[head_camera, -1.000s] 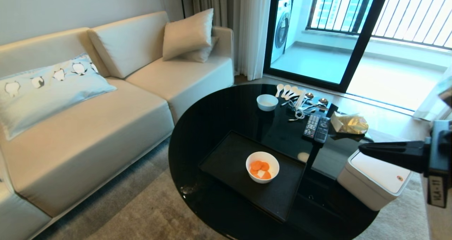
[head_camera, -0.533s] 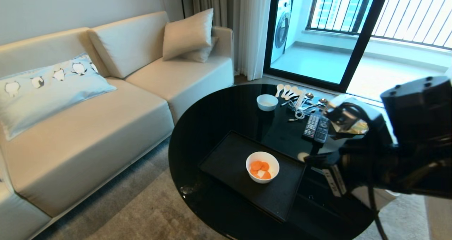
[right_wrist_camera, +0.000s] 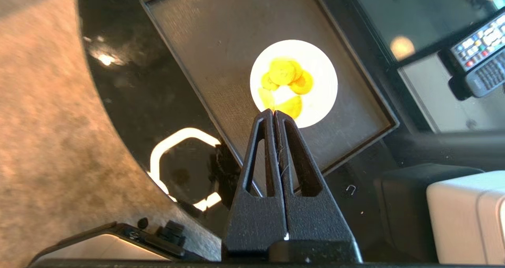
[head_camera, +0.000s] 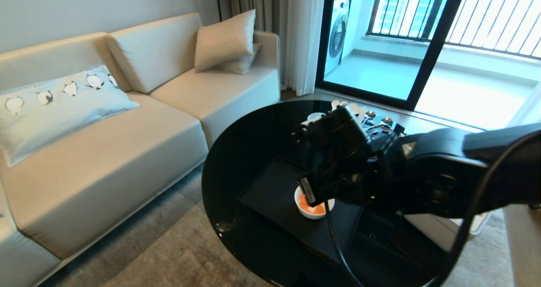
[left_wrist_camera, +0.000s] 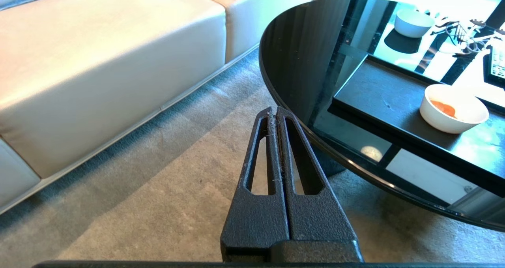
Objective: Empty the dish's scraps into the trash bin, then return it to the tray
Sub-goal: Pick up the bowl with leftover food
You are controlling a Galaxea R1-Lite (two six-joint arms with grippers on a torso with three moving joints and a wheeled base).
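The plain white, deep-sided round dish (head_camera: 313, 211) sits on the large flat matte black rectangular tray (head_camera: 270, 189), toward the tray's right-hand end and nearer its front rim than its back one. It holds the scraps (right_wrist_camera: 286, 80), a few thin round carrot slices with a small whitish piece among them, so nothing has been emptied yet. The tray lies on the glossy black round tabletop (head_camera: 249, 151), close to the table's front edge, which puts the dish within reach of an arm coming in from the right.

The right gripper (right_wrist_camera: 273, 112) hangs above the dish with its two black fingers pressed together and nothing between them; in the right wrist view their tips line up with the near rim of the dish. Judging by that, this is the approach before a grasp: the fingers would have to part to take the dish by its wall.

The left gripper (left_wrist_camera: 276, 110) is parked low beside the table, over the grey carpet (left_wrist_camera: 158, 189), its fingers also together and empty, out of the way.

A white boxy rounded-corner container (right_wrist_camera: 465, 216) stands on the tabletop, at its right edge. This is the trash bin.
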